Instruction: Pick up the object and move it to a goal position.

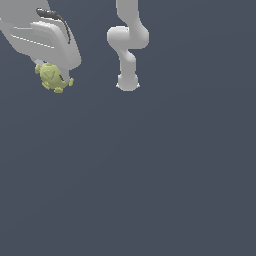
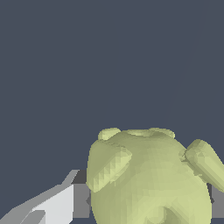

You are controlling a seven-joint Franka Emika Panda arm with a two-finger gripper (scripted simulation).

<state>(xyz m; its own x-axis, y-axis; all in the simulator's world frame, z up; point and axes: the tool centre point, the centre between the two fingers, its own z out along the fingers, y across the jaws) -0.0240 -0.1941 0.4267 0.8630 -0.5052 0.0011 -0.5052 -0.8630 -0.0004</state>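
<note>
— Can you see the fingertips of the gripper (image 1: 51, 70)?
— No, the yellow-green knobbly blob (image 1: 53, 77) covers them. The hand above the blob runs off the frame.
— And up close?
— The blob (image 2: 151, 179) is cut off below; one finger (image 2: 57, 205) too.

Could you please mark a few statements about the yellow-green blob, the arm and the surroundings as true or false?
1. The yellow-green knobbly blob sits directly at the white gripper, in the upper part of the exterior view's left. True.
2. The blob is smooth and round like a ball. False: it is lumpy, with small protrusions sticking out.
3. In the wrist view the blob fills much of the picture, with a grey finger beside it. True.
4. A red goal marker shows on the floor. False: only plain dark blue-grey background shows.
5. The blob is larger than the gripper. False: it is much smaller.
</note>
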